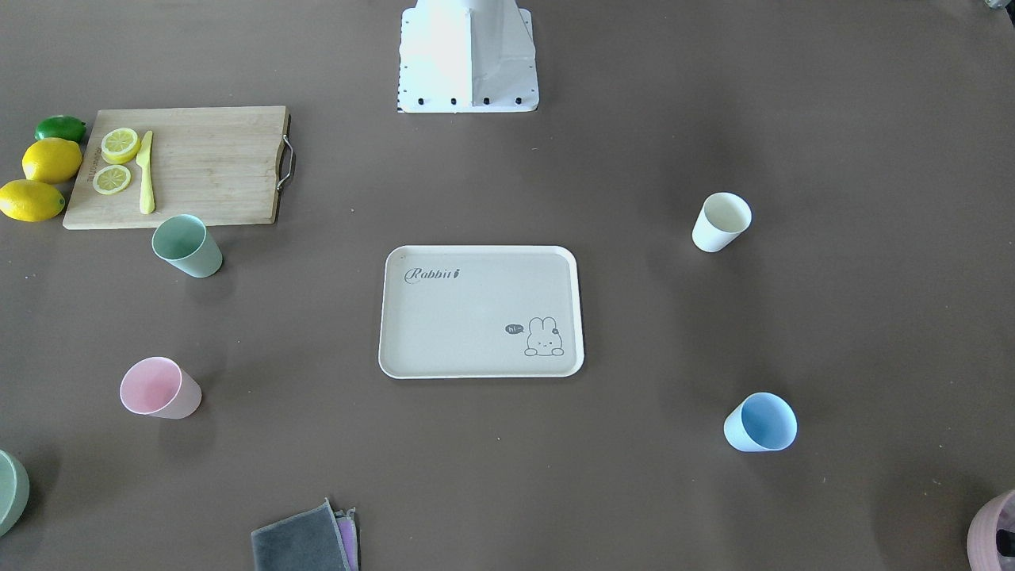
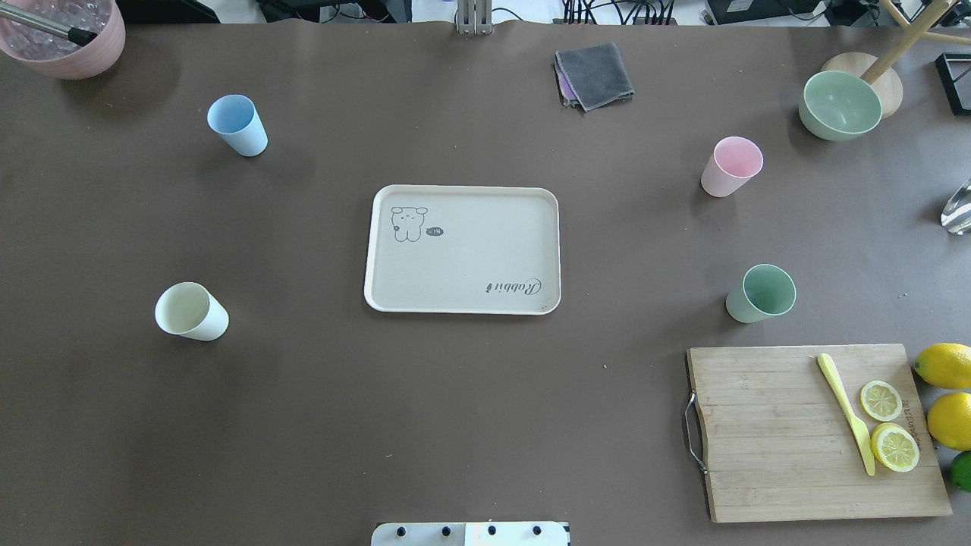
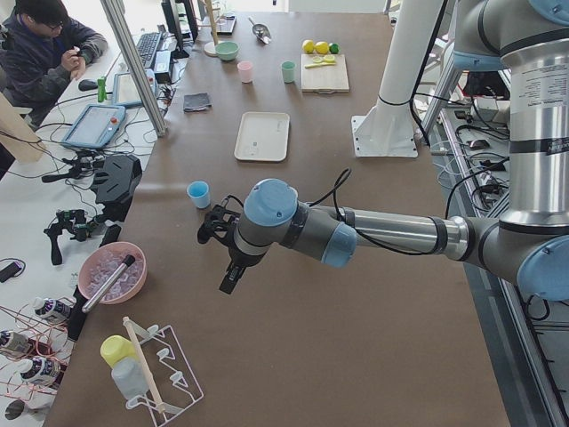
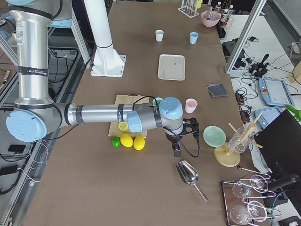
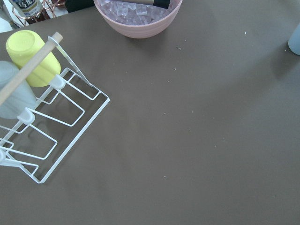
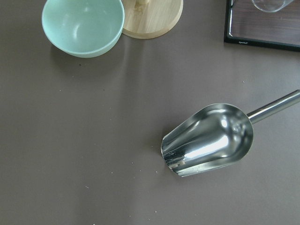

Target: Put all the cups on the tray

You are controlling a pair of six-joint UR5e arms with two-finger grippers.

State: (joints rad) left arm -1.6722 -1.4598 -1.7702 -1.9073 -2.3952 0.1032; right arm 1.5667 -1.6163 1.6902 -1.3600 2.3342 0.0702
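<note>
The beige tray (image 1: 476,349) (image 2: 463,262) lies at the table's middle with nothing on it. Four cups stand upright on the table around it, all apart from it: pale green (image 1: 187,247) (image 2: 761,293), pink (image 1: 159,388) (image 2: 730,167), light blue (image 1: 760,423) (image 2: 237,125) and cream-white (image 1: 721,222) (image 2: 191,312). My left gripper (image 3: 228,281) hangs above the table near the light blue cup (image 3: 198,194), over the table's end with the wire rack. My right gripper (image 4: 177,149) hangs near the steel scoop (image 4: 189,174). Both show only in the side views, so I cannot tell whether they are open or shut.
A wooden cutting board (image 2: 789,455) with lemon slices and a yellow knife (image 2: 846,413) lies near the green cup, lemons (image 2: 944,365) beside it. A green bowl (image 2: 840,104), a grey cloth (image 2: 595,74), a pink pot of ice (image 2: 64,34) and a wire rack (image 5: 51,122) stand at the edges.
</note>
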